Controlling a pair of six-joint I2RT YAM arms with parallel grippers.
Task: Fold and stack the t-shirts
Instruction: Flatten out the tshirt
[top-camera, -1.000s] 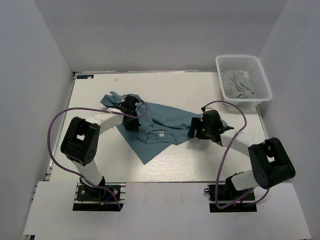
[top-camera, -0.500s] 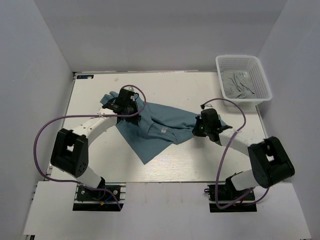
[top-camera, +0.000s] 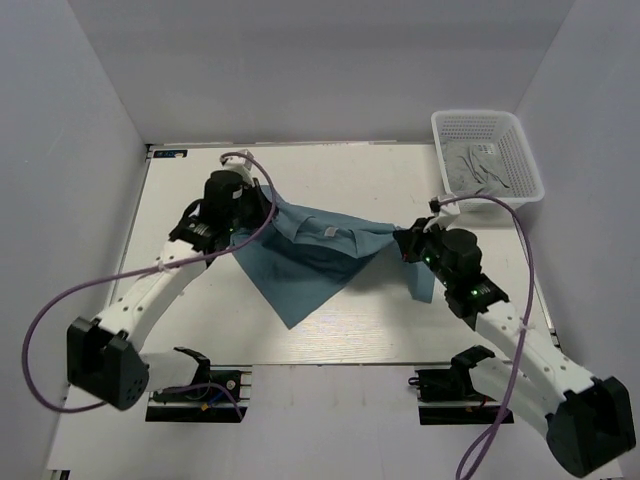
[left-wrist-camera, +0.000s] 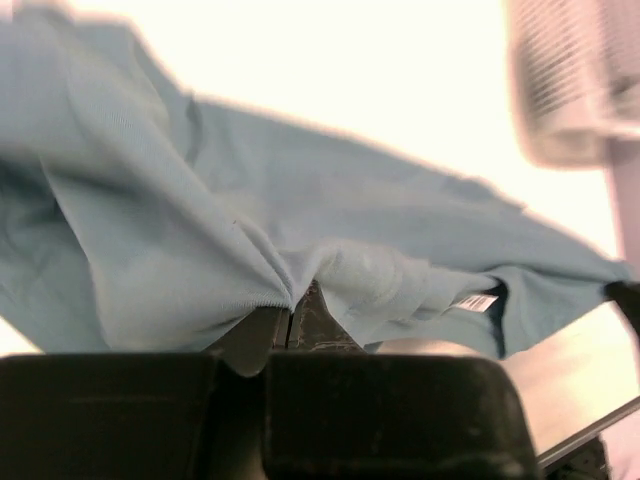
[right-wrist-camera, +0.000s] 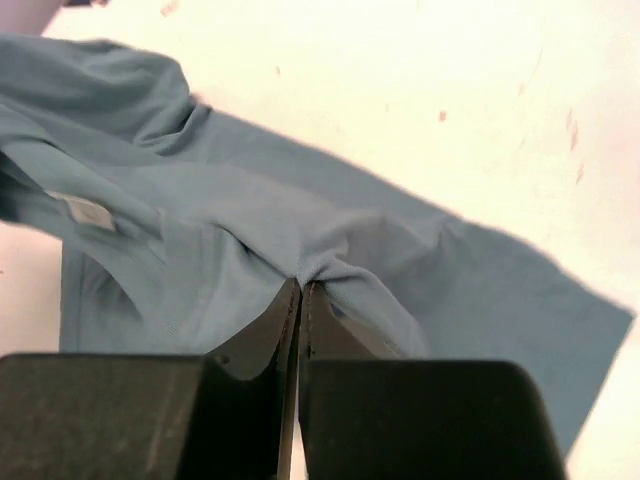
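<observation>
T-shirt (top-camera: 300, 262) is held over mid-table (top-camera: 170, 180), long axis running left to right, its upper edge drawn taut between the two grippers; one corner is pointed toward the near edge. Left gripper (top-camera: 258, 207) is pinched on bunched cloth at the left end. Right gripper (top-camera: 404, 243) is pinched on a fold at the right end. A second ago the right jaws were spread and the shirt lay flatter, left sleeve spread out; both arms are now raised higher. Cloth is noted plain dusty teal, wrinkled, neck label (top-camera: 328, 232) showing. Grey cloth (top-camera: 478, 170) is seen in the white basket (top-camera: 478, 114), far right.
</observation>
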